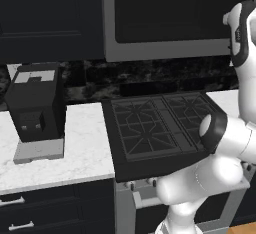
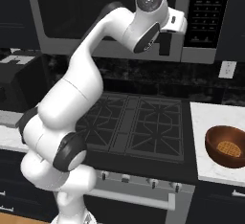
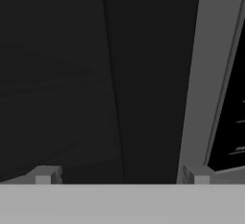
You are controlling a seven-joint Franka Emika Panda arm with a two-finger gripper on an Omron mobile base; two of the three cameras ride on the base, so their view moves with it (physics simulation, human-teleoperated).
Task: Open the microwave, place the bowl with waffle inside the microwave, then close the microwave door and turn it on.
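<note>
The microwave (image 1: 165, 50) hangs above the stove, and its black microwave door (image 2: 95, 7) is closed. To the right of the door is the control panel (image 2: 210, 7). My white hand (image 2: 174, 23) is raised against the door's right edge, just left of that panel. In the hand view my gripper (image 3: 122, 176) is open, with its fingertips (image 3: 45, 175) wide apart and nothing between them. It faces the dark door glass (image 3: 72, 74) and the grey frame strip (image 3: 206, 74) from close up. The reddish-brown bowl (image 2: 213, 144) with the waffle (image 2: 228, 148) sits on the counter to the right of the stove.
A black gas stove (image 1: 155, 128) lies below the microwave, with knobs and an oven handle (image 2: 139, 196) on its front. A black coffee machine (image 1: 36, 108) stands on the white counter (image 1: 85, 148) at the left. Dark cabinets flank the microwave. A wall outlet (image 2: 228, 69) sits above the right counter.
</note>
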